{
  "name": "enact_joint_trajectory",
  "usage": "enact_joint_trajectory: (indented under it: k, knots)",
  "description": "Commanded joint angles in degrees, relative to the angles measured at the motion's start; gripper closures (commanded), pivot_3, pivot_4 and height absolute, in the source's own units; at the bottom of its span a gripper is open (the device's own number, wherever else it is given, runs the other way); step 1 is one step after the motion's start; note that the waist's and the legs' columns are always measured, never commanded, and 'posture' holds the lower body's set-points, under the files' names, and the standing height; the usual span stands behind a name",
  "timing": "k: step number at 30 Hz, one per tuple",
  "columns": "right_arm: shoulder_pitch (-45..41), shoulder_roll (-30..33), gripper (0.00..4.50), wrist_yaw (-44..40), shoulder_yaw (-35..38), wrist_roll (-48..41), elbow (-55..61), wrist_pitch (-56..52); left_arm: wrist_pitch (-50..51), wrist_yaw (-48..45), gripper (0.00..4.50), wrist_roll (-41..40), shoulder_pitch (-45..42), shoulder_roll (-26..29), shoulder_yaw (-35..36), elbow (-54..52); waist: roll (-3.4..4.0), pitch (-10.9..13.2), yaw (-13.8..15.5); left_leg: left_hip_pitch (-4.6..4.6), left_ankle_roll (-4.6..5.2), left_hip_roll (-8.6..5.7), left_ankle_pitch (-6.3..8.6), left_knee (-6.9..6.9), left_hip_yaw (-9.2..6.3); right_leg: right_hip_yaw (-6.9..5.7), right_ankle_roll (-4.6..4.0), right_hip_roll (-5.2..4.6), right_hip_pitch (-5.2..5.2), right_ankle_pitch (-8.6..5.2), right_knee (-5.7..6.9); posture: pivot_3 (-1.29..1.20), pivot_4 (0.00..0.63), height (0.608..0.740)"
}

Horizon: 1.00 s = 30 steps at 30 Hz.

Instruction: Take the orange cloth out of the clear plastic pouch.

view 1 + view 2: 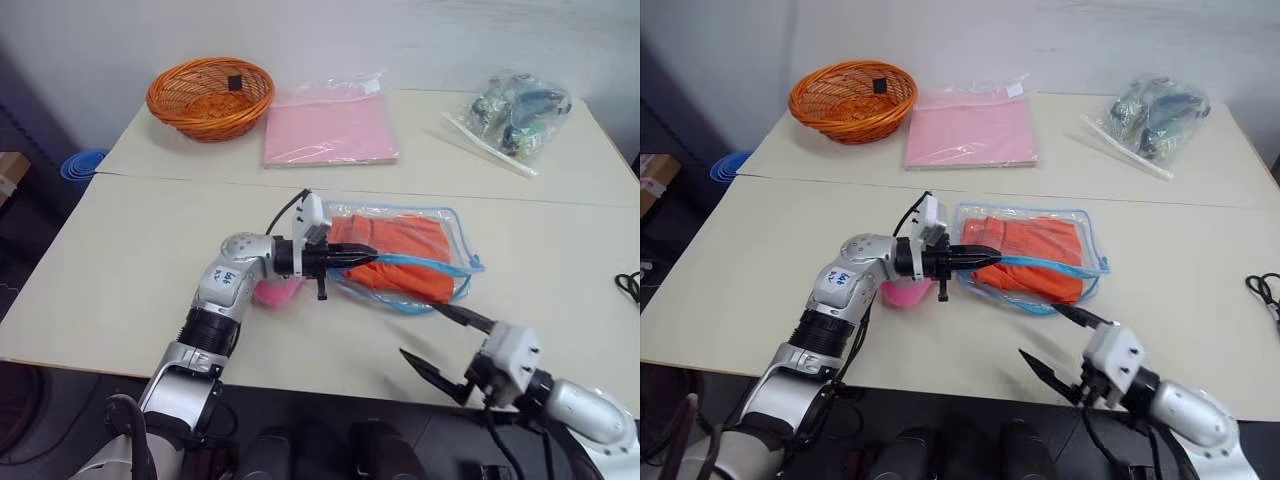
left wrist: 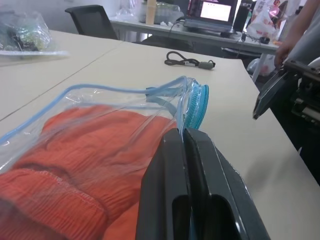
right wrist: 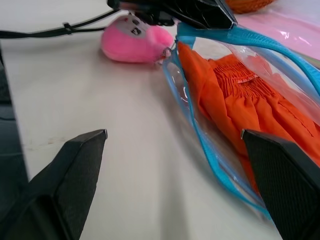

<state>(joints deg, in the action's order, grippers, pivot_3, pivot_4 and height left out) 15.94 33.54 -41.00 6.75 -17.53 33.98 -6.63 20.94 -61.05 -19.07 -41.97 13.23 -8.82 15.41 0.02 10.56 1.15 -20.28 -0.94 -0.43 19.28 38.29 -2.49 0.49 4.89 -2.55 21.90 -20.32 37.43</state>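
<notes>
The orange cloth (image 1: pixel 395 255) lies wholly inside the clear plastic pouch (image 1: pixel 440 262) on the desk (image 1: pixel 130 250), so removal has not begun. The left gripper (image 1: pixel 362 256) has its fingers pinched shut on the pouch's blue-trimmed edge, lifting it. The right gripper (image 1: pixel 440 345) hovers near the pouch's mouth, fingers spread wide and empty, with the reach-in and pull left to do.

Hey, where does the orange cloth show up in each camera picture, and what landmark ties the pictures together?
Left eye view: orange cloth just right of centre, inside the clear pouch.
Right eye view: centre.
Left wrist view: lower left, behind plastic.
Right wrist view: right of centre.
Shared landmark: the left gripper, shut on the pouch's blue-trimmed edge.
</notes>
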Motion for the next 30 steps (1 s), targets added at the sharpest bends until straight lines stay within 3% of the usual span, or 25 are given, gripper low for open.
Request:
enact_joint_trajectory:
  k: [1, 7, 12, 22, 30]
  knots:
    - [-5.93, -0.55, 0.00, 5.38, -1.79, 3.31, 1.15, -5.41, 0.34, 0.28, 4.47, -1.05, -0.79, 0.07, 0.72, -2.42, 0.00, 0.00, 0.07, -0.01, 0.00, 0.00, 0.00, 0.00, 0.00, 0.00, 0.00, 0.00, 0.02, 0.00, 0.00, 0.00, 0.150, 0.740]
    - [-15.45, -2.08, 0.00, 10.87, -6.90, 9.45, -3.34, -12.52, 0.55, 0.46, 4.47, -0.42, -0.24, 0.50, -0.03, -3.01, 0.00, 0.00, 0.09, -0.23, -0.04, -0.01, -0.02, 0.00, 0.01, 0.00, 0.00, -0.01, 0.30, 0.00, 0.08, 0.00, 0.150, 0.740]
    - [-18.45, -2.92, 0.00, 12.80, -9.95, 12.65, -4.63, -15.43, 0.87, 0.91, 4.47, -0.43, 0.28, 0.48, -0.18, -3.85, 0.01, -0.01, 0.08, -0.92, -0.07, -0.02, -0.05, 0.31, 0.00, 0.00, 0.00, 0.00, 0.94, 0.00, 0.38, 0.00, 0.150, 0.740]
    - [-21.56, -2.49, 0.00, 15.79, -13.39, 21.45, -8.63, -15.11, 1.69, 1.95, 4.47, -0.65, 1.17, 0.54, -0.31, -5.08, 0.02, -0.01, -0.20, -0.99, -0.05, -0.03, -0.03, 0.59, 0.02, 0.01, 0.00, 0.00, 0.93, 0.00, 0.48, 0.00, 0.150, 0.740]
    - [-28.65, -1.96, 0.00, 12.28, -19.49, 26.21, -14.41, -20.05, 2.14, 1.96, 4.47, -0.79, 1.00, 0.07, -0.42, -4.96, 0.01, -0.02, -0.69, -0.99, -0.05, -0.03, -0.03, 0.62, 0.00, 0.00, 0.00, 0.00, 0.93, 0.00, 0.51, 0.00, 0.150, 0.740]
